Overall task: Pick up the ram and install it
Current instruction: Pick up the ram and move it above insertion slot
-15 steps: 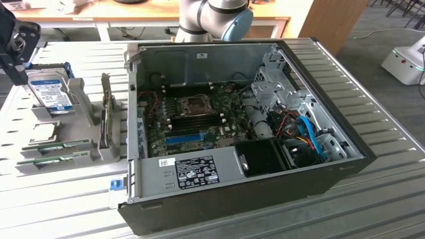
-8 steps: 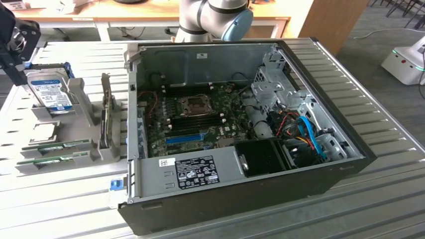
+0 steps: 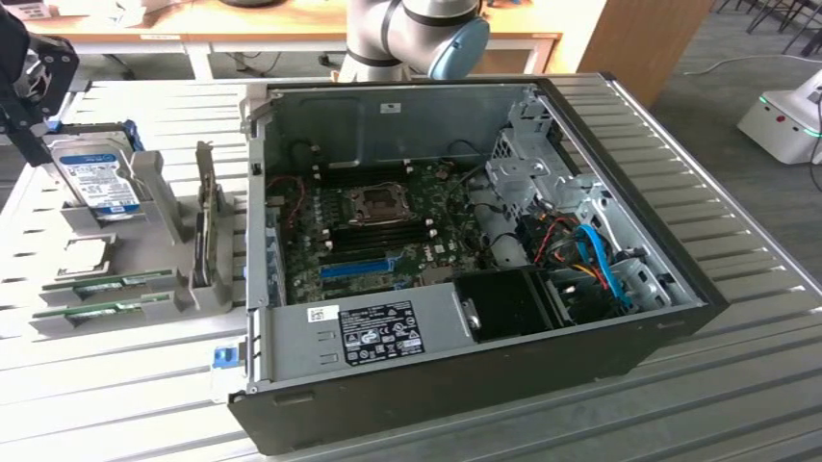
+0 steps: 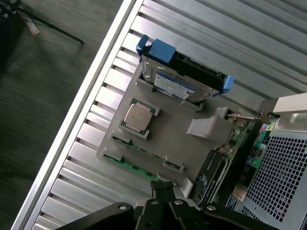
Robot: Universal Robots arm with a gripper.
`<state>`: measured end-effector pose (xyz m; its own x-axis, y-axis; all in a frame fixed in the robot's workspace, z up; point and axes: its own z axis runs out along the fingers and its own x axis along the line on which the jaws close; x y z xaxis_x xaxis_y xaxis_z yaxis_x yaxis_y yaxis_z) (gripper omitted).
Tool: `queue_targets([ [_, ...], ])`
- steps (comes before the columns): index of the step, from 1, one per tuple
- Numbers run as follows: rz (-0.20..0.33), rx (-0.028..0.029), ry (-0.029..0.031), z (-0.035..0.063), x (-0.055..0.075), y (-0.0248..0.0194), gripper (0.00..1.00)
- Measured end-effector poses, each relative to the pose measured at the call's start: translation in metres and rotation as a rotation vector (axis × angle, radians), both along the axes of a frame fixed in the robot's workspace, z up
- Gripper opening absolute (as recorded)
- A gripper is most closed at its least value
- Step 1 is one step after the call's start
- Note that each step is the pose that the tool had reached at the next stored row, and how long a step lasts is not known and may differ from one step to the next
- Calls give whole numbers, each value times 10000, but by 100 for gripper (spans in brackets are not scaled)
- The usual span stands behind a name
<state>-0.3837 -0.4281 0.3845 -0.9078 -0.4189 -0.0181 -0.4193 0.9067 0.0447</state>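
As the exterior view showed, the gripper (image 3: 26,120) hung shut and empty near the drive (image 3: 103,183), apart from the ram (image 3: 122,282) seated in the holder (image 3: 152,188). In the wrist view, the ram (image 4: 136,166) lay ahead of the gripper (image 4: 163,190); a clean pick probably demanded squaring across its thin edge.

An open computer case (image 3: 514,385) lies on its side on a slatted metal table (image 3: 732,385), motherboard (image 3: 385,226) exposed. Beside it, on the exterior view's left, a grey holder (image 4: 177,139) carries an upright hard drive (image 3: 100,183), a processor (image 4: 139,117) and an expansion card (image 3: 206,231) standing on edge.
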Motion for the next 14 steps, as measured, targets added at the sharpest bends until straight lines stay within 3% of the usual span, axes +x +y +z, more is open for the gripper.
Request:
queue_targets([
  [14, 1903, 0, -1, -2, 0, 0, 11],
])
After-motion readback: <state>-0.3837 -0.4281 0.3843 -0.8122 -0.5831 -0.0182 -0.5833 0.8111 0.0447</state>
